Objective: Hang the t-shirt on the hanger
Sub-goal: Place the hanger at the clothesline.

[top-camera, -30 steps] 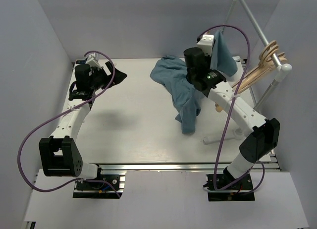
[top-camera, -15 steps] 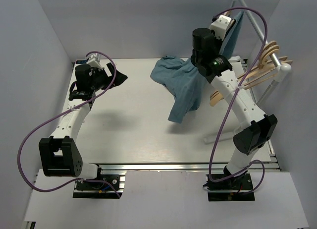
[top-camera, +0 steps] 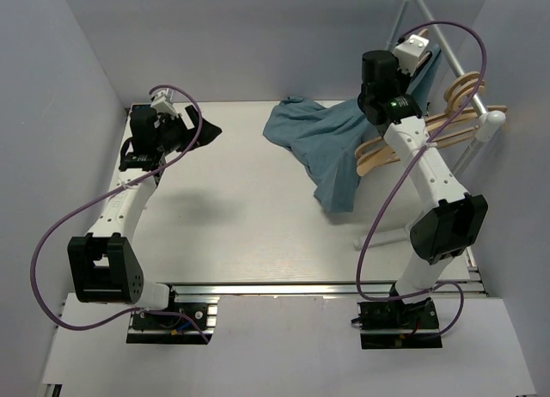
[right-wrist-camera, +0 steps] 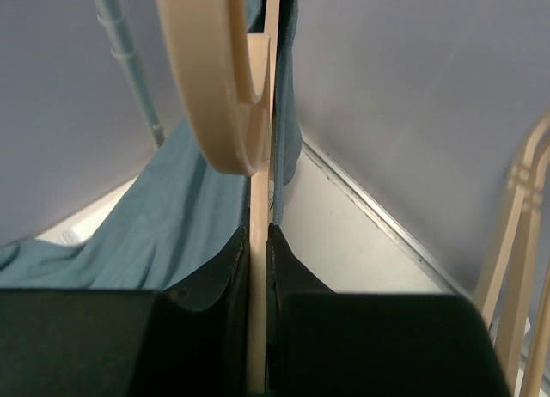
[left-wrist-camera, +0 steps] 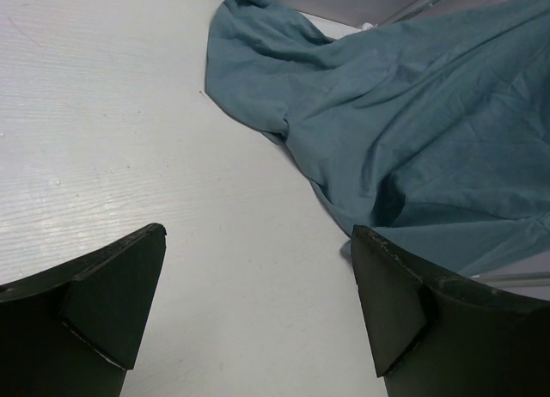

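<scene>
T-shirt (top-camera: 322,143) cloth trails from the middle of the counter (top-camera: 232,208) up toward its far right corner, only partly over the hanger (top-camera: 371,156). Your left pincer (left-wrist-camera: 256,242) hangs apart and empty by the left edge. Farthest, your right pincer (right-wrist-camera: 258,251) is clamped on the hanger. Its load looks one-sided, so a quick lift could drag the cloth off.

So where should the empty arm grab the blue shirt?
Probably the rumpled edge of the t-shirt lying on the table, coming from the left with the left gripper: it lies slack and bunched, nearest it; the rest hangs from the hanger in the right gripper.
</scene>
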Controlling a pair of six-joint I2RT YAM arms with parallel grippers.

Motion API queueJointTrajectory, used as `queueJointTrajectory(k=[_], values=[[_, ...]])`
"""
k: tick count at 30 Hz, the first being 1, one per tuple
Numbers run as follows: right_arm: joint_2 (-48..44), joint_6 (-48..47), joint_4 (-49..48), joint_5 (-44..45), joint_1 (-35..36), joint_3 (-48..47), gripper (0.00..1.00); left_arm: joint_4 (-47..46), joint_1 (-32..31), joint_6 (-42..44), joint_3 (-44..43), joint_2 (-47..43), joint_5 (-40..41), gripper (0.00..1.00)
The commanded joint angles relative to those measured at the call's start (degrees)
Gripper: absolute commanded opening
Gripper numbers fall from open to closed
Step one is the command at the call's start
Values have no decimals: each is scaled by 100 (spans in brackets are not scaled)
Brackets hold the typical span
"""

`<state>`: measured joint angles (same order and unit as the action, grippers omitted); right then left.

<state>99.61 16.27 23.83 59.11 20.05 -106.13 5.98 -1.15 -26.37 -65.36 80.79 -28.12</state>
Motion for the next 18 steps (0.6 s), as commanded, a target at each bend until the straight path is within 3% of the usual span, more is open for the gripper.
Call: queueJointTrajectory(k=[1,7,18], values=[[58,-168,-609,-30,-212,-715,0,-79,-35,18,-301,77,-132,98],[550,244,-21,-302,-695,-1366,0,-53,-43,53,-354,182,-133,97],[726,772,253,-927,-1197,-1105,0,-18,-52,79,-407,376,-132,97]])
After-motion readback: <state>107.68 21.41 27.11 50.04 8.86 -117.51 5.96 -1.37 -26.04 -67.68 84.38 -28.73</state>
